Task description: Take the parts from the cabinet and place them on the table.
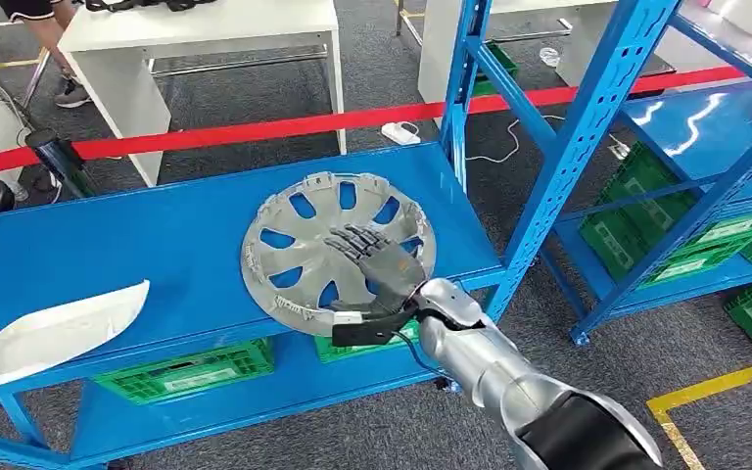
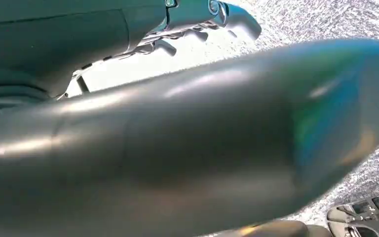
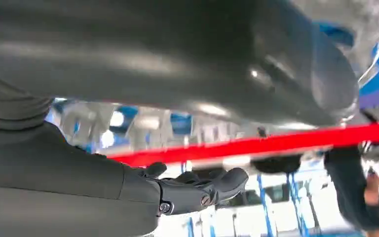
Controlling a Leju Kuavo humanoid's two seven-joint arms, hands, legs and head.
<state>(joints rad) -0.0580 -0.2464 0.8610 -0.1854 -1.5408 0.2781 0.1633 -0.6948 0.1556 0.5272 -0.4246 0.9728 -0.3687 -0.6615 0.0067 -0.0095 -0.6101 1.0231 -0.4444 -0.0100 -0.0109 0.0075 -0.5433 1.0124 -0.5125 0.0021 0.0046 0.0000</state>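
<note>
Wheel cover [image 1: 304, 250], grey, spoked, with openings showing blue beneath, lying flat on the blue cabinet shelf [image 1: 108, 245], its near rim jutting a little over the shelf's front edge; right hand [image 1: 377, 257] held open above the cover's right half, dark fingers [image 1: 352, 238] stretched flat and slightly apart toward the hub, thumb side at the near rim; hovering over it, not closed around it; silver right arm [image 1: 490, 367] coming up from the lower right. From the right wrist view, the thumb [image 3: 227, 180] and the dark fingers extended, a blurred grey surface close overhead, a red band beyond. Left hand [image 2: 212, 12] seen from its own wrist, fingers hanging loosely near a pale speckled floor, grip state not clear.

White curved panel [image 1: 54, 333] lying on the same shelf, well apart from the cover, at the left front edge. Green crates [image 1: 186, 370] on the lower shelf beneath. Red barrier tape [image 1: 255, 129] stretched behind the cabinet; white table [image 1: 196, 29] beyond it; person's legs [image 1: 54, 49] at the far left. Second blue rack [image 1: 705, 196] to the right, with more green crates.
</note>
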